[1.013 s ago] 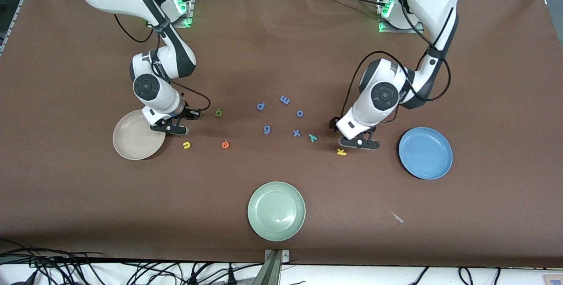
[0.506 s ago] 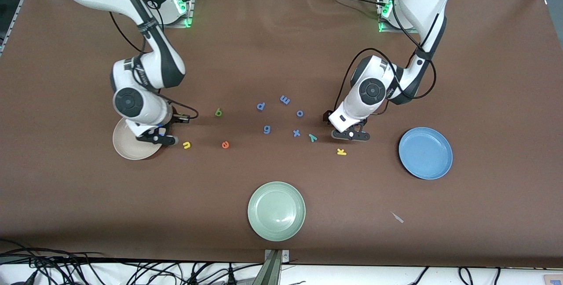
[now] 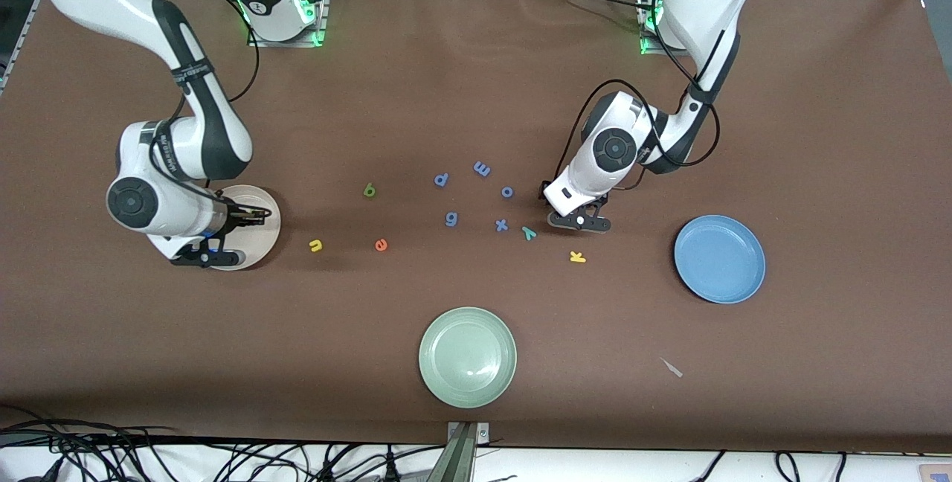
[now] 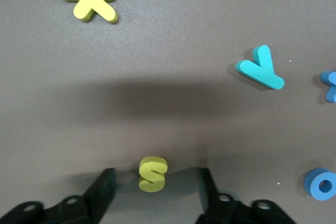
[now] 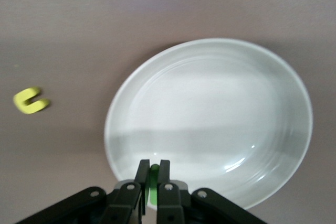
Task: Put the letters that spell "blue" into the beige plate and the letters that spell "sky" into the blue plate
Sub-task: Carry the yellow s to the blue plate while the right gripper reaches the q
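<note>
My right gripper hangs over the edge of the beige plate, shut on the green l; the right wrist view shows the plate bare. My left gripper is low at the table, open, its fingers either side of the yellow s without touching it. The teal y and yellow k lie close by. Green b, yellow u and orange e lie on the table toward the beige plate. The blue plate holds nothing.
A pale green plate sits near the front edge. Blue letters p, m, o, g and x lie mid-table. A small scrap lies nearer the camera than the blue plate.
My right arm has swung toward its end of the table, carrying the l across over the beige plate. My left gripper has shifted from beside the k toward the y.
</note>
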